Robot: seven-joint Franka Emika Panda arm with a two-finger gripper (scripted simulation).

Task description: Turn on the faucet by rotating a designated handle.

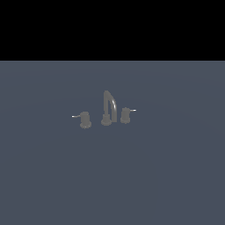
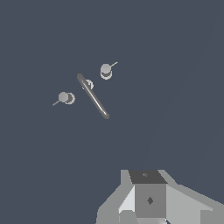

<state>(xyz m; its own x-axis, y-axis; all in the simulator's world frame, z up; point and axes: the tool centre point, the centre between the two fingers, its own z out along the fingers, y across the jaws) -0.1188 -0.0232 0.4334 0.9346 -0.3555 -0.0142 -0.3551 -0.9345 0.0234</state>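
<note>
The faucet [image 1: 107,110] is a small dull grey set on the flat floor: a tall arched spout on a round base between two short knobs. The handle [image 1: 125,115] is the knob on the exterior view's right, with its thin pale lever sticking out rightward. The twin knob [image 1: 85,120] has its lever sticking leftward. The wrist view looks down on the spout [image 2: 92,96], the handle [image 2: 106,70] and the twin [image 2: 65,97]. Only grey parts of my gripper [image 2: 148,203] show at that picture's edge, far from the faucet and holding nothing that I can see. The arm is out of the exterior view.
A plain dark blue-grey floor [image 1: 167,176] surrounds the faucet on all sides. A black band fills the top of the exterior view. Nothing else stands here.
</note>
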